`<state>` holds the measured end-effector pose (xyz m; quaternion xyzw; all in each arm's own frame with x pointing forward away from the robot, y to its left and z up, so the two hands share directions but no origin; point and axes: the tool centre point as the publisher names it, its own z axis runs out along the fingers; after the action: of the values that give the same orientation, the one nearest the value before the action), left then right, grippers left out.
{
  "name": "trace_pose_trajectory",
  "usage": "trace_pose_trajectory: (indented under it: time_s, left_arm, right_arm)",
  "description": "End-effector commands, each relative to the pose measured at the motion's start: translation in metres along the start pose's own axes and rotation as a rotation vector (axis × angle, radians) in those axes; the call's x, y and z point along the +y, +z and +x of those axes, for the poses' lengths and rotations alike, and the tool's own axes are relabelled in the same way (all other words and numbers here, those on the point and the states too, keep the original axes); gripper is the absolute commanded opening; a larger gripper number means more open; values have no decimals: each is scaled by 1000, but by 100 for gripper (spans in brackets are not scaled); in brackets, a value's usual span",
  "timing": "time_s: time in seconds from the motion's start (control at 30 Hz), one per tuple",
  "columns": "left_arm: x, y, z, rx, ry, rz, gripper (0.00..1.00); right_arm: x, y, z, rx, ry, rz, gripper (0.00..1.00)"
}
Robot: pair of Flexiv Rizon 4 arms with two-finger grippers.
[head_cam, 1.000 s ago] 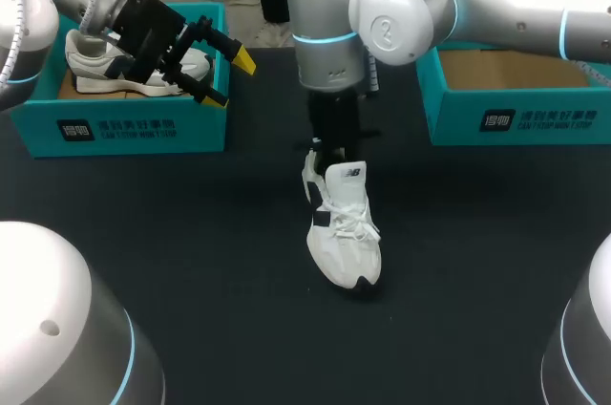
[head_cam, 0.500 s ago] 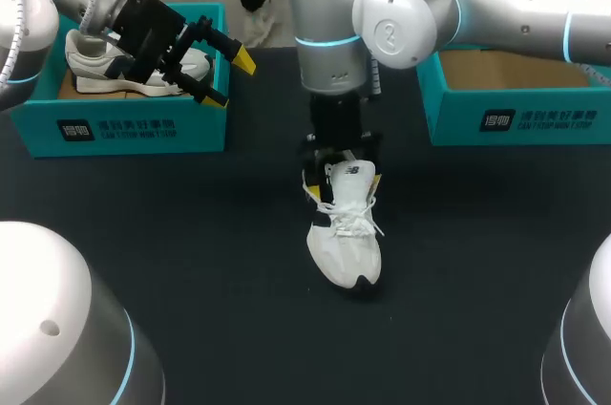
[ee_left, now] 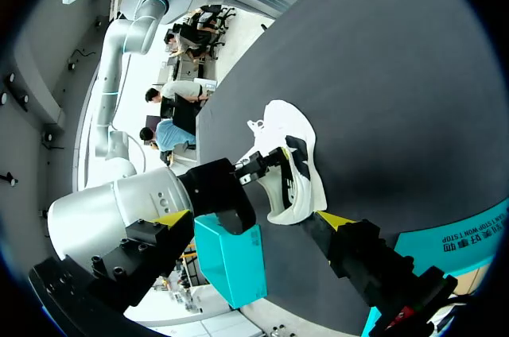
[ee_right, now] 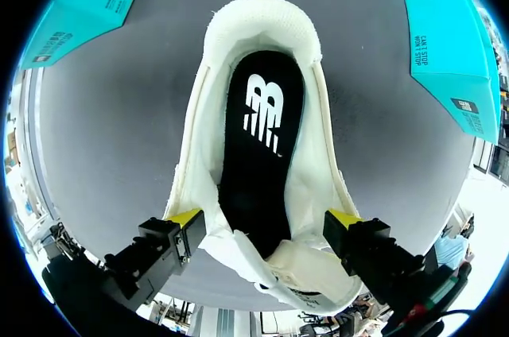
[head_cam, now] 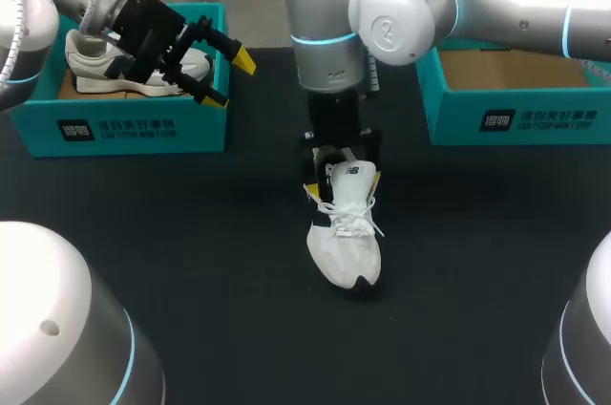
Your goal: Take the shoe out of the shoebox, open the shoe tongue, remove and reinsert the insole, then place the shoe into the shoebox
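Shoe (head_cam: 346,233) stands at mid-table (head_cam: 477,262), toe toward you, well apart from both boxes, with bare surface on every side. Your right gripper (head_cam: 342,183) sits down over its heel opening; it is open and does not clamp the shoe. Your left gripper (head_cam: 229,78) hangs spread and empty over the left shoebox (head_cam: 134,123), at its near right corner, just beside a second shoe (head_cam: 95,66) inside. The right shoebox (head_cam: 516,118) sits at the far edge.

Black table (head_cam: 496,262), white shoe (head_cam: 348,243) at its middle, left shoebox (head_cam: 124,126), right shoebox (head_cam: 520,118) at far edge
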<state>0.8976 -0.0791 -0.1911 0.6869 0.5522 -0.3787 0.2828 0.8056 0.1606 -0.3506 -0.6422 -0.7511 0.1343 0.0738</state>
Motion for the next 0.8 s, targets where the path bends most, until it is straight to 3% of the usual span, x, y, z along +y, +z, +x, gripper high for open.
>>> trace_pose_trajectory:
  time_s: [0.03,0.6,0.8]
  left_arm:
    - [0,0,0,3,1,1,100]
    - [0,0,0,3,1,1,100]
    - [0,0,0,3,1,1,100]
  right_arm:
    - [-5,-4,-1,-2,2,-10,100]
    - [-10,-16,-4,-46,35,-12,100]
    - [-17,-27,-9,-51,58,-48,100]
